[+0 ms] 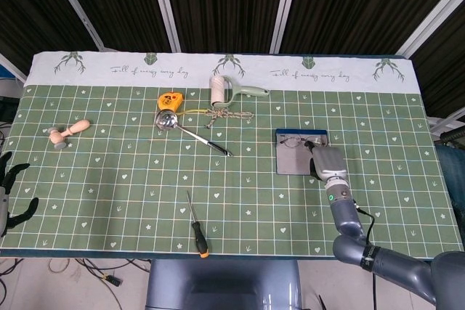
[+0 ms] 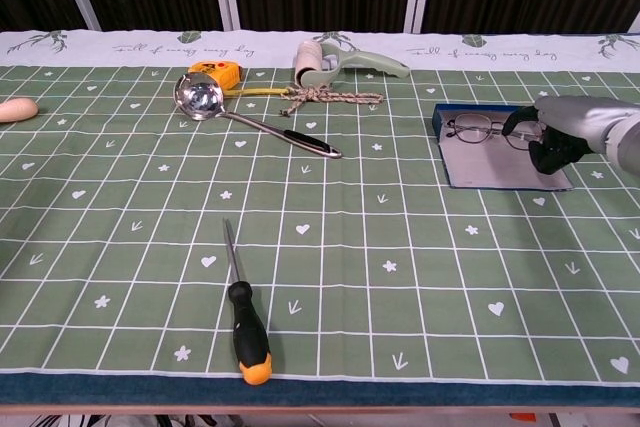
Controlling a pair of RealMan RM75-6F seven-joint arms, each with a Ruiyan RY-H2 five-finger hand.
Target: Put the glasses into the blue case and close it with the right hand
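Fingers of the right hand curl at the glasses' right end; whether they grip is unclear. Glasses lie in the open blue case, far right. They look light and fragile, best held by the frame. The left hand hangs open at the table's left edge.

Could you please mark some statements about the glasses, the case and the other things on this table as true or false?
1. The glasses lie in the open blue case. True.
2. The right hand is at the glasses, its fingers by one end of the frame. True.
3. The screwdriver lies inside the case. False: it lies on the tablecloth near the front edge, far from the case.
4. The ladle has its bowl next to the yellow tape measure. True.
5. The left hand holds the lint roller. False: it holds nothing, at the table's left edge.
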